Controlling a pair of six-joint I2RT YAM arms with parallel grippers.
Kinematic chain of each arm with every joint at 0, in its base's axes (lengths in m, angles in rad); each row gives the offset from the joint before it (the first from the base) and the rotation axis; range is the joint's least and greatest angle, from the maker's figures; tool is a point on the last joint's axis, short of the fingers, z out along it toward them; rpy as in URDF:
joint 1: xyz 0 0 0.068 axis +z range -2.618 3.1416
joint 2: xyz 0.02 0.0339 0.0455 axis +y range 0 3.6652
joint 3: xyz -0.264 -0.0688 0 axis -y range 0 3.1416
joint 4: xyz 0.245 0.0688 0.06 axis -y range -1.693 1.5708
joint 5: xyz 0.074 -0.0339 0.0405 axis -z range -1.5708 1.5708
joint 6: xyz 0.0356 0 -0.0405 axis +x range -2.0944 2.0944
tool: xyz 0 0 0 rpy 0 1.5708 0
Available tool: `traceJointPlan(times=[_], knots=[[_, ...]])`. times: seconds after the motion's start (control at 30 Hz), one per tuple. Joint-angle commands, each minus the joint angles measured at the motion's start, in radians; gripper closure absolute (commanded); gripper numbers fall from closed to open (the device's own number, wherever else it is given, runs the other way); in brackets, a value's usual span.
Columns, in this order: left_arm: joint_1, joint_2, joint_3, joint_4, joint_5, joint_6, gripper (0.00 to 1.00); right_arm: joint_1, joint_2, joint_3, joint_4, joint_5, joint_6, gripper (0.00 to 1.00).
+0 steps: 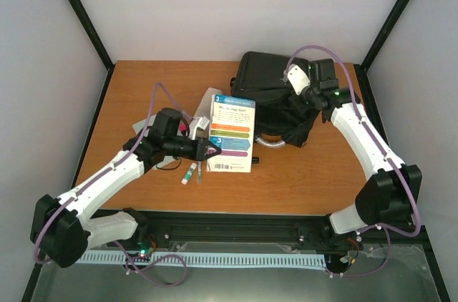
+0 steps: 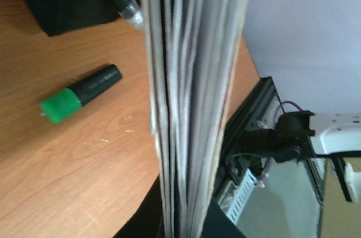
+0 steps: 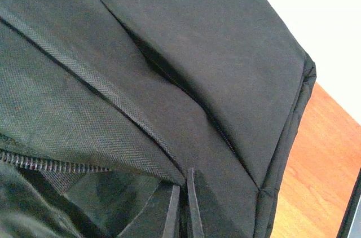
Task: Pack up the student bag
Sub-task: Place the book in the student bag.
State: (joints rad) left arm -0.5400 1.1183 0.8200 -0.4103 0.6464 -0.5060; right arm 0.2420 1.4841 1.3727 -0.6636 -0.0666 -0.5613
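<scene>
Black cloth student bag (image 1: 261,76) sits at the back right of the tabletop (image 1: 322,173). My right tool (image 3: 183,179) is pinched shut on its cloth near the zip. My left tool (image 1: 209,149) squeezes a book (image 1: 232,134), standing beside the bag. I think the book goes in first; the green marker (image 2: 82,92) lies waiting.

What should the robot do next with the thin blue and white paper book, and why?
Probably the left gripper should carry the thin blue and white paper book a little toward the large black fabric backpack. It grips the book's edge close beside the bag, and the right gripper is shut on a fold of the bag's fabric, seemingly holding it open.
</scene>
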Motion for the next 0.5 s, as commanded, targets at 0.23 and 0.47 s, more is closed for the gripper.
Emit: traceJointPlan(times=[0.23, 0.47], knots=[[-0.096, 0.132, 0.053, 0.208, 0.228, -0.103, 0.99, 0.002, -0.116, -0.096, 0.066, 0.002, 0.136, 0.97], [-0.159, 0.290, 0.125, 0.403, 0.304, -0.202, 0.99, 0.002, -0.169, -0.148, 0.081, -0.026, 0.149, 0.97]])
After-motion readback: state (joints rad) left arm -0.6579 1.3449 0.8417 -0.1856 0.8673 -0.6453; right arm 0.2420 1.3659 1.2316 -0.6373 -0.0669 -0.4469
